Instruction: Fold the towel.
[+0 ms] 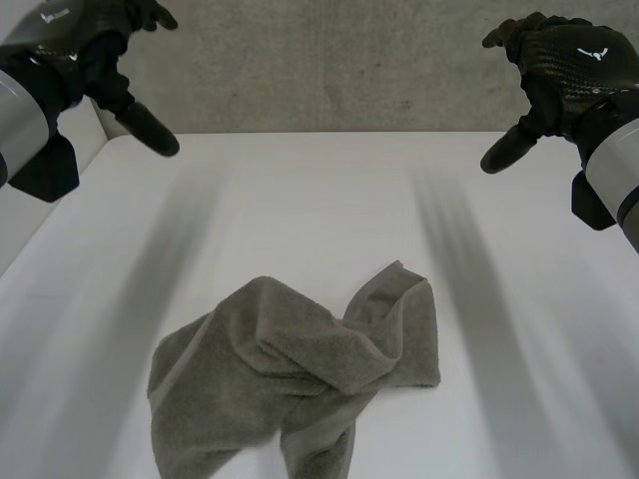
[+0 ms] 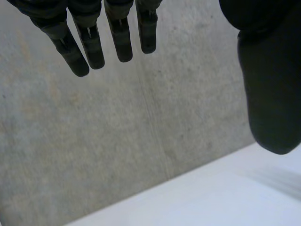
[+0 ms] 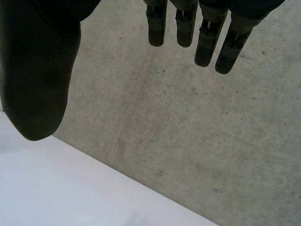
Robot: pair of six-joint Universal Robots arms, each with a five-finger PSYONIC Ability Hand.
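Observation:
A grey towel (image 1: 300,374) lies crumpled in a loose heap on the white table (image 1: 300,200), near its front edge and a little left of centre. My left hand (image 1: 95,50) hovers high over the far left corner, fingers (image 2: 89,44) straight and thumb (image 2: 270,89) spread, holding nothing. My right hand (image 1: 564,70) hangs high over the far right corner, likewise open, its fingers (image 3: 207,40) and thumb (image 3: 40,80) apart and empty. Both hands are well away from the towel.
A grey concrete wall (image 1: 329,70) stands right behind the table's far edge. A white wall (image 1: 80,140) runs along the table's left side.

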